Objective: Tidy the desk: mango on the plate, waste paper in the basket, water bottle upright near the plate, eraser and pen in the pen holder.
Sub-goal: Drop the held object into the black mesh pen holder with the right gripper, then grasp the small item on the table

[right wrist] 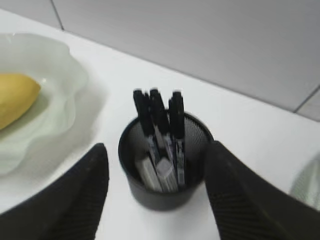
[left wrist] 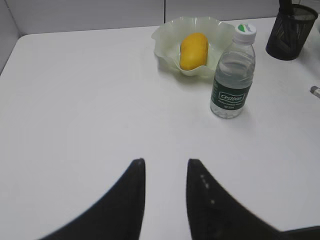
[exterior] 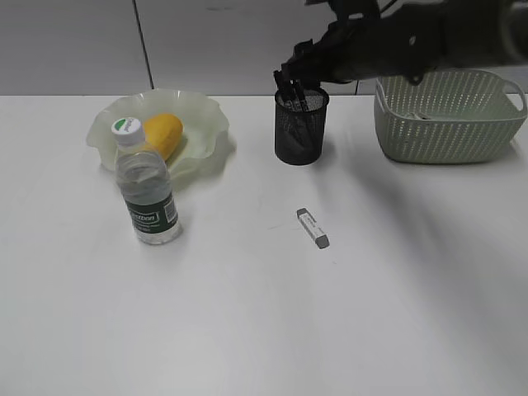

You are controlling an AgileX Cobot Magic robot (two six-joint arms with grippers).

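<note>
Exterior view: mango lying on plate; bottle standing beside.
Holder: pens sitting inside; right claw gaping open above.
Eraser: lying on table, outstanding.
Left claw: hanging partly open, empty.
Basket: paper not discernible.

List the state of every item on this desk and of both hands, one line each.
Yellow-orange oval mango: lying in the plate.
Ruffled pale green plate: holding the mango.
Clear plastic water bottle: upright, capped, beside the plate.
Black mesh pen holder: upright, black pens inside.
Small grey-white eraser: lying flat on the desk.
Sage-green woven-look basket: upright.
Left hand: open, empty.
Right hand: open above the pen holder.
</note>
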